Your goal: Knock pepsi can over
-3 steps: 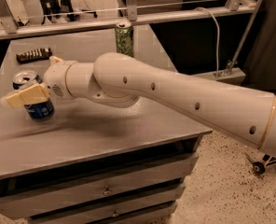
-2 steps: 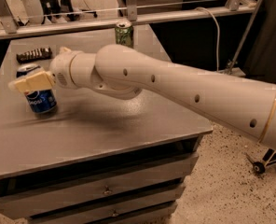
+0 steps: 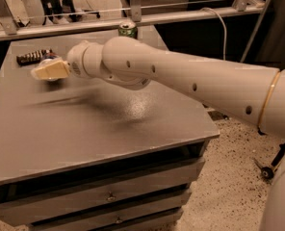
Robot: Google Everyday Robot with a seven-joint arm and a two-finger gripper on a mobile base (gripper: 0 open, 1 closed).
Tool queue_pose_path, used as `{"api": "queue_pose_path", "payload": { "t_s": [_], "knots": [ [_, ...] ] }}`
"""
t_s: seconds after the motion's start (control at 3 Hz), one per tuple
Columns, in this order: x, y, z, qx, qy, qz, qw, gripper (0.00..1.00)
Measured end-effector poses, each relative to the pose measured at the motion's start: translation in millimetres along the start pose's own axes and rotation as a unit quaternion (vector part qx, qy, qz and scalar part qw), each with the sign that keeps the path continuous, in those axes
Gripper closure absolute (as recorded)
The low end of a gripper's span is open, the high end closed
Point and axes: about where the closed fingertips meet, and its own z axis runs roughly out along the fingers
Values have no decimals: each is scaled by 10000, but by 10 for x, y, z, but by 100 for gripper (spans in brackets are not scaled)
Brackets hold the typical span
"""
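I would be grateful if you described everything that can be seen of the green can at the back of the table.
The green can stands upright near the far edge of the grey table. It looks metal, with a silver top and a green body bearing unreadable pale markings. Its lower part is hidden behind the white arm. Nothing visibly touches it; the gripper hovers apart, further left in view, over the table.

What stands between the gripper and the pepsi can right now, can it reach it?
Probably yes. The gripper hangs over the table, close by the pepsi can, of which only a sliver shows behind it. Nothing lies between them; the green can and dark packet sit apart.
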Motion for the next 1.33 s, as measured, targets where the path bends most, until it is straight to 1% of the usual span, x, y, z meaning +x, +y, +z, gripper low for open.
{"api": "queue_pose_path", "payload": {
  "t_s": [0.33, 0.67, 1.0, 1.33],
  "knots": [
    [100, -244, -163, 200, 98, -206, 9995, 0],
    [126, -341, -391, 205, 119, -437, 9988, 0],
    [54, -278, -876, -67, 146, -986, 9950, 0],
    [85, -144, -1227, -396, 281, -1285, 9905, 0]
  ]
}}
